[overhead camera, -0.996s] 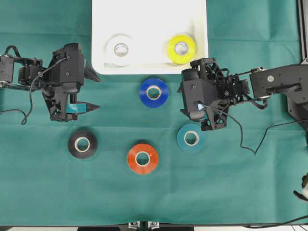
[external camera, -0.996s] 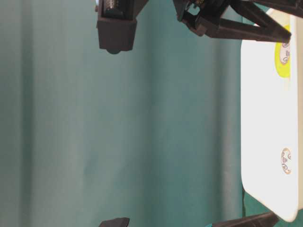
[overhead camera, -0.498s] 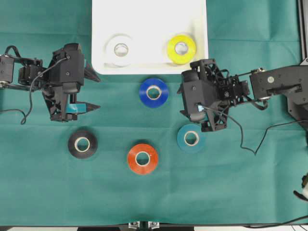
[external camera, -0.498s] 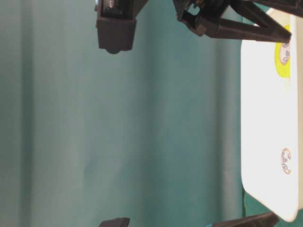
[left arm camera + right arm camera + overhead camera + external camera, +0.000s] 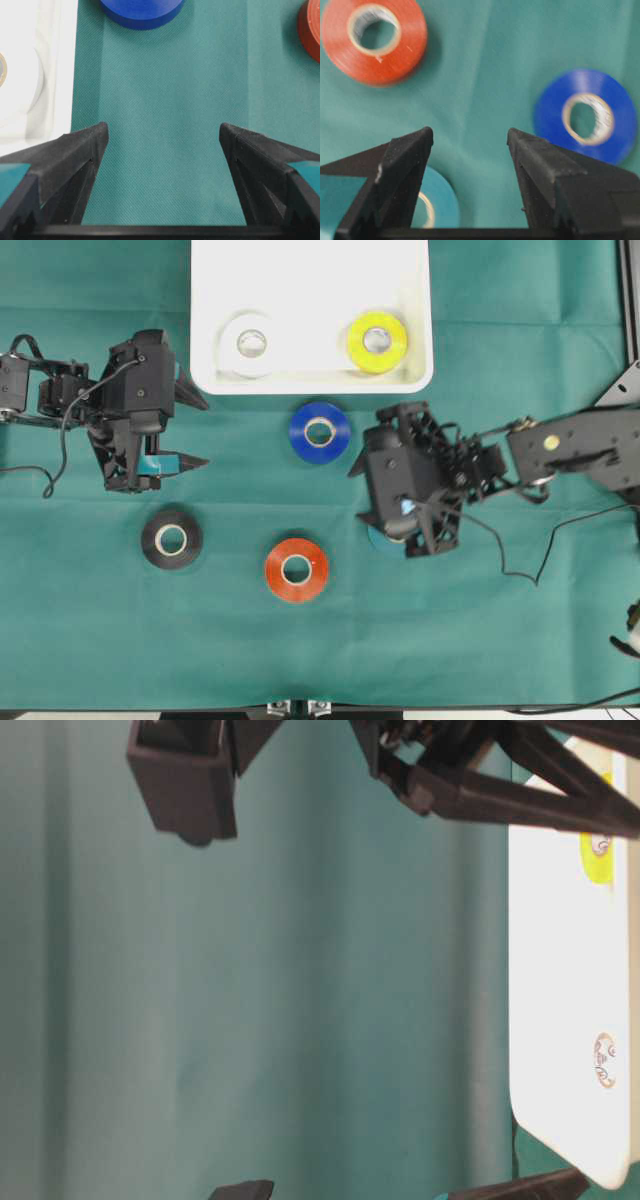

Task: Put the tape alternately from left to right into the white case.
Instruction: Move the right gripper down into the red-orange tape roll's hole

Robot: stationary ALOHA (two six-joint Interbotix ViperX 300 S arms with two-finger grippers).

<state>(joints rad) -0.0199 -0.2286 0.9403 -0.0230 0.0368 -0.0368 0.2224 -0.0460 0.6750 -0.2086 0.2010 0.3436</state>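
Note:
The white case (image 5: 310, 280) at the back holds a white tape roll (image 5: 250, 343) and a yellow one (image 5: 377, 341). On the green cloth lie a blue roll (image 5: 320, 432), a black roll (image 5: 171, 539) and an orange-red roll (image 5: 297, 569). The teal roll (image 5: 377, 538) is mostly hidden under my right gripper (image 5: 362, 500). That gripper (image 5: 470, 132) is open, with its left finger over the teal roll (image 5: 437, 202). My left gripper (image 5: 198, 430) hangs open and empty over bare cloth left of the blue roll (image 5: 141, 7).
The case rim (image 5: 62, 60) and the white roll (image 5: 20, 80) lie to the left in the left wrist view. The orange-red roll (image 5: 374, 40) and the blue roll (image 5: 585, 116) lie ahead of my right gripper. Cables trail beside both arms.
My right gripper has moved down and to the left, and now covers most of the teal roll. The left arm and all rolls have stayed put.

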